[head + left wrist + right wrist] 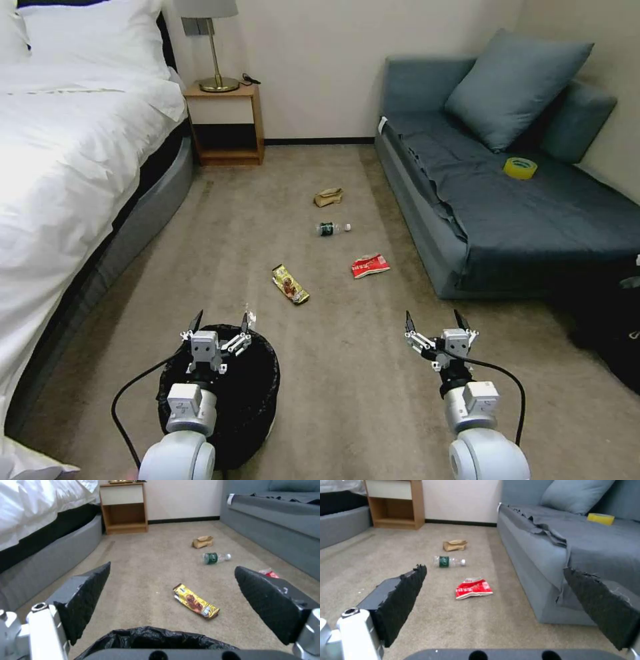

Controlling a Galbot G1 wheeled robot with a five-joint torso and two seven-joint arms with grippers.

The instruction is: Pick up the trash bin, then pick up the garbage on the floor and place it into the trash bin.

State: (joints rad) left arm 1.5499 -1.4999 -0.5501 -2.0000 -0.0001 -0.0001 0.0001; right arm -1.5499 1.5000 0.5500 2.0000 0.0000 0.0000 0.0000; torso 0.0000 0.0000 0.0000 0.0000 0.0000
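Note:
The trash bin point(250, 387), round and lined with a crinkled black bag point(156, 638), stands on the carpet at the lower left. My left gripper point(222, 325) hovers open just above its far rim, holding nothing. My right gripper point(435, 321) hangs open over bare carpet at the lower right. The garbage lies ahead on the floor: a gold-brown wrapper point(290, 284) point(196, 604), a red wrapper point(370, 265) point(473, 588), a small clear bottle with a green label point(331, 229) point(215, 557) point(449, 561), and a crumpled brown paper bag point(329, 197) point(202, 541) point(454, 545).
A bed with white sheets point(67, 153) runs along the left. A grey sofa point(533, 213) fills the right, with a yellow tape roll point(520, 167) on it. A wooden nightstand point(225, 123) with a lamp stands by the far wall. Carpet lies open between bed and sofa.

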